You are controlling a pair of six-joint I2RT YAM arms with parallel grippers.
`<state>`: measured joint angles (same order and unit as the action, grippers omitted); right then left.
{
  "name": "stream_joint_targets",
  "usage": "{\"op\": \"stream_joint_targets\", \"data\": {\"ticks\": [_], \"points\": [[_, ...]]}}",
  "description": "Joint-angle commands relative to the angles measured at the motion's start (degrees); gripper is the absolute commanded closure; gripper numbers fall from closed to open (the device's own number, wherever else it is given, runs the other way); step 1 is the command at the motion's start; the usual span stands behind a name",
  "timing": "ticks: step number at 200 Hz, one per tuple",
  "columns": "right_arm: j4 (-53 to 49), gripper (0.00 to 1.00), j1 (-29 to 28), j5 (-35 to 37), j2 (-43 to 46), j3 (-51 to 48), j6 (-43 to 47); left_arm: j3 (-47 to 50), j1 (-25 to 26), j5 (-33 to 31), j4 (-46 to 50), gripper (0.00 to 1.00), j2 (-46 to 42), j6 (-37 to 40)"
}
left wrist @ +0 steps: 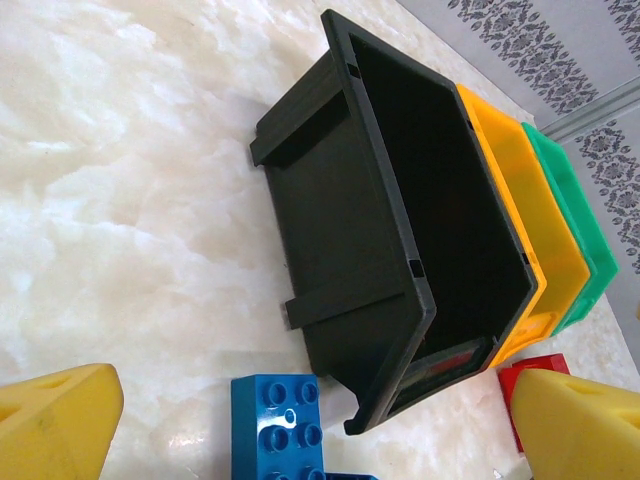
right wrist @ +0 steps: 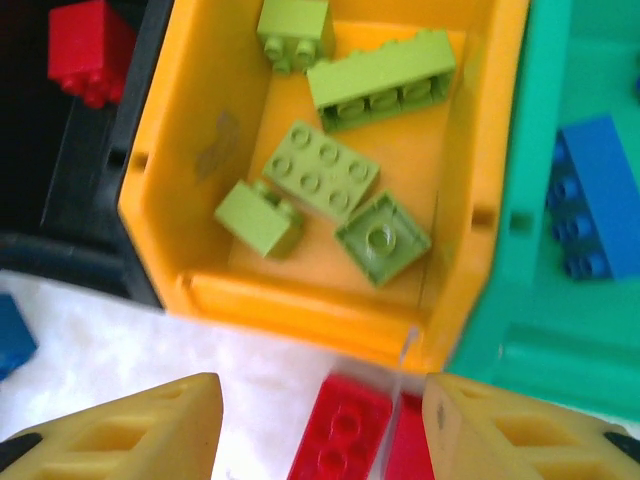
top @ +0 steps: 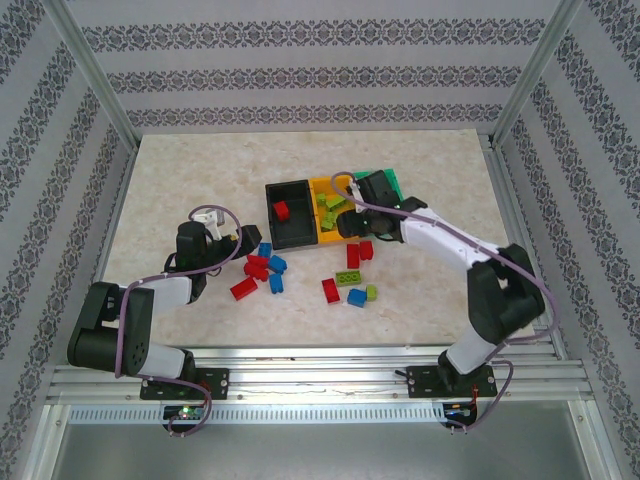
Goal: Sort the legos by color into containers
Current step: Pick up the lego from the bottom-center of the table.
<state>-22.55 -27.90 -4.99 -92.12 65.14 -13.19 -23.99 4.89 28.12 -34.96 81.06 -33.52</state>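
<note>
- The right gripper (right wrist: 320,392) has its two yellow fingers (right wrist: 120,430) standing apart with nothing between them, just short of the middle bin's near wall. The left gripper (left wrist: 315,388) is spread wide and empty, low over the table.
- The beige marble-patterned table (top: 180,170) is flat and smooth under both grippers. There is free room around the loose bricks, and it is tighter close to the bin walls.
- The three open-topped plastic bins are joined in a row. The yellow-orange bin (right wrist: 300,310) lies straight beyond the right fingers, with the green bin (right wrist: 520,300) off to one side. The black bin (left wrist: 340,200) is on the other side, directly ahead of the left fingers.
- Five lime green studded bricks (right wrist: 320,175) lie in the yellow-orange bin, a blue brick (right wrist: 595,195) in the green bin and a red brick (right wrist: 90,50) in the black bin.
- Two red studded bricks (right wrist: 340,435) lie on the table beneath the right fingers' gap, side by side. Their long axes point toward the bins, so the fingers would probably close across the narrow width.
- A loose blue studded brick (left wrist: 275,415) lies under the left fingers' gap, its long axis running back toward the wrist. The left arm seems the nearer one to it.
</note>
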Motion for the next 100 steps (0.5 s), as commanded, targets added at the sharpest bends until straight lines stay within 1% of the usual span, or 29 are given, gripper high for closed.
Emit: {"op": "stream_joint_targets", "data": {"ticks": [1,11,26,41,61,100], "points": [[-1.4,0.43,-0.7,-5.2,3.9,-4.0,0.0,-0.1,0.5,0.8,-1.5,0.0,0.5,-0.7],[-3.4,0.42,-1.3,-6.7,4.2,-5.0,0.5,-0.1,0.5,0.8,-1.7,0.0,0.6,-0.8],[-6.6,0.41,-2.6,-6.8,3.2,-5.9,0.8,-0.2,0.5,0.8,-1.7,0.0,0.9,-0.7],[-8.3,0.39,-4.2,-5.6,2.2,-7.0,0.7,-0.3,0.5,0.7,-1.9,0.0,1.3,-0.8],[-7.8,0.34,-5.6,-3.9,1.6,-8.9,-0.3,-0.3,0.5,1.0,-2.2,0.0,2.0,-1.0],[-10.5,0.25,-8.5,-0.7,-0.3,-7.9,-0.9,-0.3,0.5,1.0,-2.2,0.0,2.3,-0.8]]}}
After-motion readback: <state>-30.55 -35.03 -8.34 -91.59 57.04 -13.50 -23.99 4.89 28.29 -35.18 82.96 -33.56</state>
